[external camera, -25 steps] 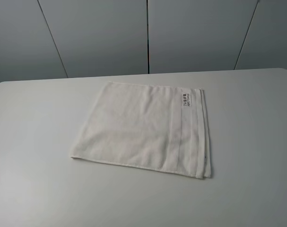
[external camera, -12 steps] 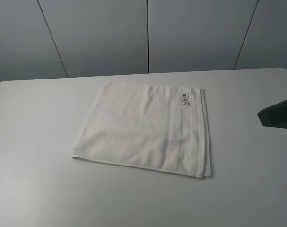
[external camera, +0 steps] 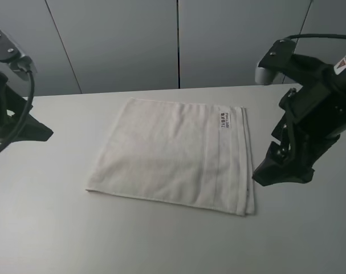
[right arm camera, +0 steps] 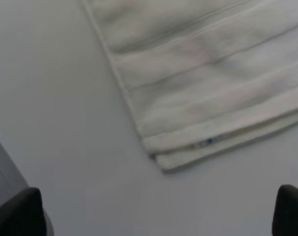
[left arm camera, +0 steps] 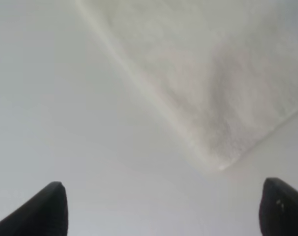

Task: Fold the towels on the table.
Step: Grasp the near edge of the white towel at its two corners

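Left gripper, right gripper spread wide; soft terry towel flat on smooth table.

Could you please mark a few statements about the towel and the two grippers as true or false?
1. The towel lies flat on the table. True.
2. The right gripper is shut on the towel's edge. False: it is open, holds nothing and is beside the towel.
3. The tag sits near the towel's far right corner in the high view. True.
4. The left gripper is above the towel's middle. False: it is off to the towel's left, open.
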{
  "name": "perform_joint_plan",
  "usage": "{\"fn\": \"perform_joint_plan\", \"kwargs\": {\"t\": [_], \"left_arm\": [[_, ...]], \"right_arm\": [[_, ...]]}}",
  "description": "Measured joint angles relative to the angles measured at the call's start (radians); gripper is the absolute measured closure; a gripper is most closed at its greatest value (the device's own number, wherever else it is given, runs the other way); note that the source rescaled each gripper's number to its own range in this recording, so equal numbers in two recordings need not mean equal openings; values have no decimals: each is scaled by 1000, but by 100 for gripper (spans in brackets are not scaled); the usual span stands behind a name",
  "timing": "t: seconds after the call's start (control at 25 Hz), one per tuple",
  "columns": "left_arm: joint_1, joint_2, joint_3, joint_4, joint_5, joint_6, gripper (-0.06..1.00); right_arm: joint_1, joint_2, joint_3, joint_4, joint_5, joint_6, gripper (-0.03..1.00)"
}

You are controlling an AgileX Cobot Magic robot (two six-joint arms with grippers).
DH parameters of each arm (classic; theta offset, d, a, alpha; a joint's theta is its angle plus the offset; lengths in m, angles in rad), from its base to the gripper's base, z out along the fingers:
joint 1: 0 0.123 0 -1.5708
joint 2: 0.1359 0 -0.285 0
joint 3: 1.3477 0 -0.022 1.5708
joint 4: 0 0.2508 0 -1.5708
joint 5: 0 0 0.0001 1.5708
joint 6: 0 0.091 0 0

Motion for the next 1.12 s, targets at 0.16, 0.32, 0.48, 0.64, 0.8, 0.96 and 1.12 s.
{"fn": "perform_joint_plan", "kwargs": {"t": [0.16, 0.32, 0.48, 0.64, 0.8, 0.96, 1.12], "left_arm": [[-131, 118, 0, 170, -30, 3, -5], [-187, 250, 0, 265, -62, 3, -5], [-229, 370, -6, 304, -81, 11, -5], [-275, 459, -33, 332, -93, 22, -5], [-291, 525, -61, 341, -99, 24, -5], [-292, 556, -67, 341, -104, 39, -5], [-300, 558, -67, 341, -118, 55, -5]], "right_arm": [[96, 111, -2, -83, 0, -7, -3], [107, 223, -2, -111, -26, -7, -3], [107, 307, -2, -129, -71, -14, -3], [107, 366, -2, -134, -98, -18, -3], [107, 408, -4, -139, -115, -18, -3], [107, 424, -4, -145, -155, -18, -3], [107, 434, -4, -155, -175, -34, -3]]}}
